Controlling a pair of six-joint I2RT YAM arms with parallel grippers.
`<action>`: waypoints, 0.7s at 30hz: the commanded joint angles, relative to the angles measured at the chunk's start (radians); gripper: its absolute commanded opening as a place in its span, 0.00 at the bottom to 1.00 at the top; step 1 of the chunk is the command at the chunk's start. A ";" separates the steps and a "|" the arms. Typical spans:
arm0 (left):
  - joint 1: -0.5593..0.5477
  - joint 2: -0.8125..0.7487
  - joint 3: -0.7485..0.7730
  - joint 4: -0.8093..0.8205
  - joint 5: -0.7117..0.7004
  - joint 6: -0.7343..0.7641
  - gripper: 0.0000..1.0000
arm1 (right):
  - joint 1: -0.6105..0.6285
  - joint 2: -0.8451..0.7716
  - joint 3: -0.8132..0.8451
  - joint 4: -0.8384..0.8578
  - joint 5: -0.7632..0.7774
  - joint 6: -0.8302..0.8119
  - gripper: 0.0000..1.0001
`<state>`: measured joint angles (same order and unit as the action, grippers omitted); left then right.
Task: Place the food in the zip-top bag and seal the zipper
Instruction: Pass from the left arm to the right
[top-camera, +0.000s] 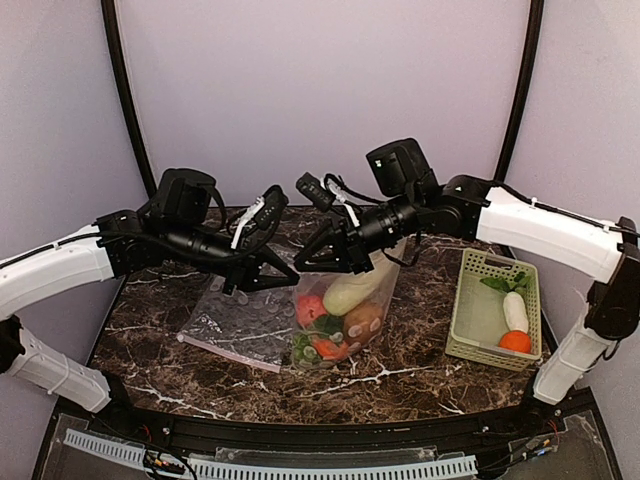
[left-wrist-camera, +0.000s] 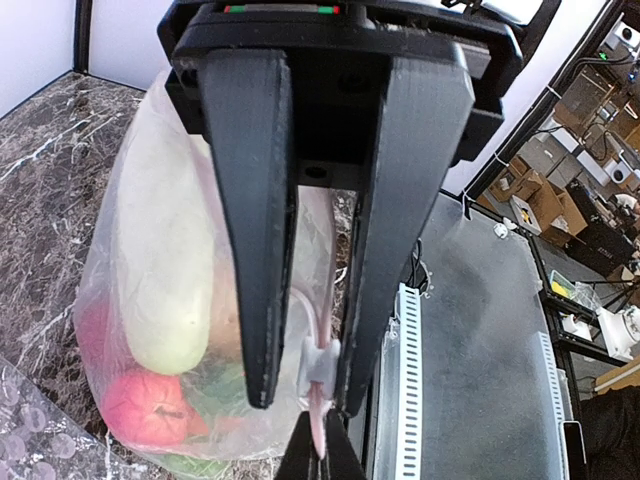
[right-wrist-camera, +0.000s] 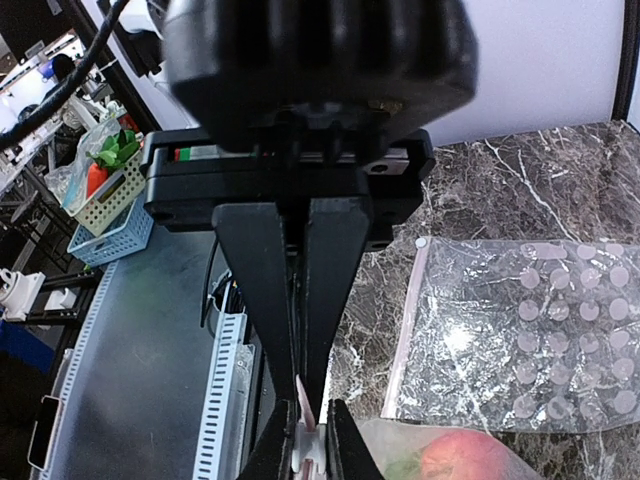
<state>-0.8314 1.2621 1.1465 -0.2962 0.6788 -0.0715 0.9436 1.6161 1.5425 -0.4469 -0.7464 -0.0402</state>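
Observation:
The zip-top bag (top-camera: 340, 312) hangs upright over the marble table. It holds food: a pale long vegetable (top-camera: 350, 293), a red apple (top-camera: 310, 308), a brown potato (top-camera: 362, 320) and greens. Both grippers meet at its top left corner. My left gripper (left-wrist-camera: 303, 400) is shut on the zipper's white slider (left-wrist-camera: 322, 362), with the pinkish strip (left-wrist-camera: 318, 425) running through it. My right gripper (right-wrist-camera: 303, 400) is shut on the end of that strip (right-wrist-camera: 303, 403), tip to tip with the left gripper (right-wrist-camera: 318, 465). In the top view the left gripper (top-camera: 285, 272) and right gripper (top-camera: 308, 262) nearly touch.
A second dotted bag (top-camera: 235, 320) lies flat and empty on the table, left of the filled one. At the right stands a pale green basket (top-camera: 470, 320) with a white radish (top-camera: 515, 312), an orange (top-camera: 515, 341) and leafy greens (top-camera: 505, 283).

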 joint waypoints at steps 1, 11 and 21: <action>0.000 -0.039 0.005 -0.002 -0.061 -0.006 0.01 | 0.012 -0.035 -0.068 0.051 -0.029 0.028 0.06; 0.000 -0.061 0.000 0.000 -0.130 -0.014 0.01 | 0.012 -0.095 -0.082 0.050 0.063 0.037 0.00; 0.002 -0.081 -0.020 0.000 -0.161 -0.018 0.01 | 0.012 -0.143 -0.128 0.083 0.176 0.068 0.00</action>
<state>-0.8455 1.2354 1.1435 -0.2668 0.5659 -0.0834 0.9638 1.5311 1.4433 -0.3313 -0.6243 -0.0048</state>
